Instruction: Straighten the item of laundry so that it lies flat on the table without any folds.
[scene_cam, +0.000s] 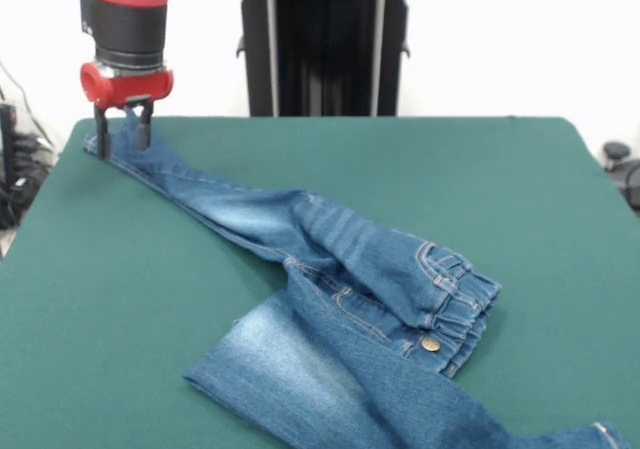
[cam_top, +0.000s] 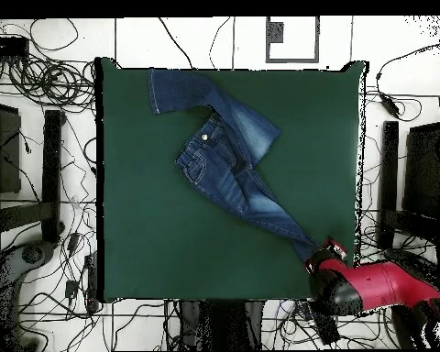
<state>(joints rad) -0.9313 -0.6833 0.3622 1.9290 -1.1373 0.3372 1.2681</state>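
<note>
Small blue denim jeans [scene_cam: 340,299] with faded pale patches (orange stitching, a brass-coloured button [scene_cam: 430,344]) on the dark green felt bench [scene_cam: 520,199].

arm: reaching straight down from above | pincer [scene_cam: 124,129]: pointing down, fingers closed on cloth

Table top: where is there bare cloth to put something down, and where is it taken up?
In the front view the table is bare right of the jeans up to the far edge, and left of them below the stretched leg. The jeans fill the diagonal from the gripper at the far-left corner to the near-right edge.
</note>
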